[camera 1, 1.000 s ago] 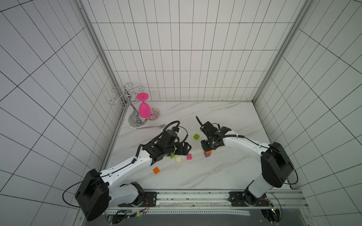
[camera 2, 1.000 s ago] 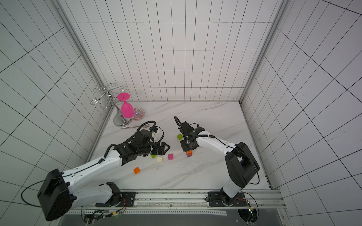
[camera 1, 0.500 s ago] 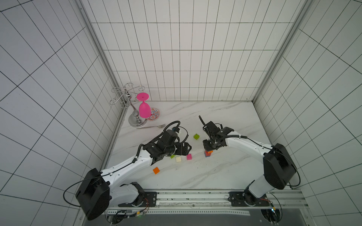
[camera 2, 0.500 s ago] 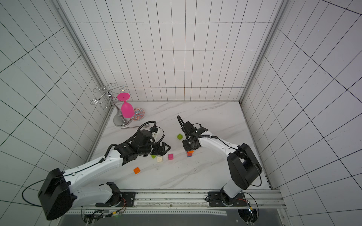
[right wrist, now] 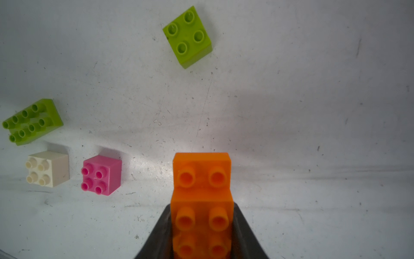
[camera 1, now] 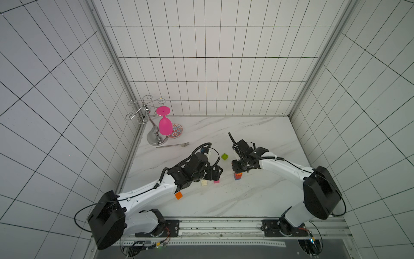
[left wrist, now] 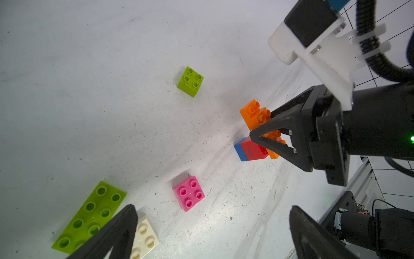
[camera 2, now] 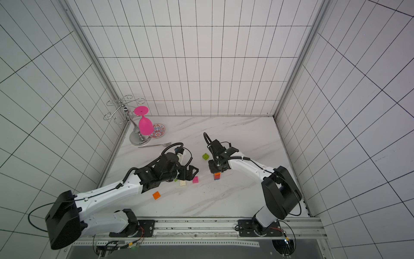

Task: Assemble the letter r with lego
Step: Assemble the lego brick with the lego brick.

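Note:
A lego stack (camera 1: 238, 175) (camera 2: 216, 175) stands mid-table. In the left wrist view it is a blue brick (left wrist: 238, 150) at the bottom, a red brick (left wrist: 253, 151), then two offset orange bricks (left wrist: 255, 113). My right gripper (camera 1: 238, 168) (camera 2: 216, 169) (right wrist: 201, 208) is shut on the orange bricks (right wrist: 201, 179) from above. My left gripper (camera 1: 215, 173) (camera 2: 190, 172) (left wrist: 211, 209) hangs open and holds nothing, above the table by the pink brick (left wrist: 188, 193) (right wrist: 102, 175) and the cream brick (left wrist: 143, 237) (right wrist: 48, 168). A long lime brick (left wrist: 89, 216) (right wrist: 31, 122) lies beside the cream one.
A small lime brick (camera 1: 224, 156) (right wrist: 188, 37) lies behind the stack, and a loose orange brick (camera 1: 178, 195) (camera 2: 156, 195) lies under the left forearm. At the back left stand a metal rack (camera 1: 154, 134) with a pink goblet (camera 1: 165, 125), a patterned dish (camera 1: 177, 131) and a fork (camera 1: 173, 145).
The right wrist has shifted slightly over the stack, which stays in place. The left arm has barely moved, its jaws a touch wider.

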{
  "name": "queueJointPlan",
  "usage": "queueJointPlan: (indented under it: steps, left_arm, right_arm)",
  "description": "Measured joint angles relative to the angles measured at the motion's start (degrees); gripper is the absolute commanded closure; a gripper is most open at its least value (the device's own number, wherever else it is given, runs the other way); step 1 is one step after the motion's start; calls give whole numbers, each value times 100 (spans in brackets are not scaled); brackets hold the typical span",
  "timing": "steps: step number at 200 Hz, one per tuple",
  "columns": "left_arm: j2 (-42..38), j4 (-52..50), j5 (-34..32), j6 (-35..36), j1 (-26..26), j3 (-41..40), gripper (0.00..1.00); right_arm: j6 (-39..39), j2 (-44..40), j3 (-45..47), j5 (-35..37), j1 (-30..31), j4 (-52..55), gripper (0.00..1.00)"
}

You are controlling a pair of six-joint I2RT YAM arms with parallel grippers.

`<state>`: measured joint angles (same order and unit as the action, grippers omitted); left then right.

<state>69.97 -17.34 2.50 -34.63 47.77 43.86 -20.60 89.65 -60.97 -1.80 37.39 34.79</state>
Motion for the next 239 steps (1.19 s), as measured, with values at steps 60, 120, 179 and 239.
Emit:
queueJointPlan:
  steps: [60,120,179,239]
  left_arm:
    - [0,85,-284,105,240,0,3]
    - [7,87,-293,131,245,0,3]
    - [7,87,-291,170,245,0,3]
    - [9,90,-289,192,245,-2,3]
  right_arm:
    - [-118,-7,83,17,-2,-83,100]
    - [-181,-7,173,31,-4,-175,100]
    - [-155,0,177,9,-28,-280,100]
    - [83,52,177,-103,-26,-343,100]
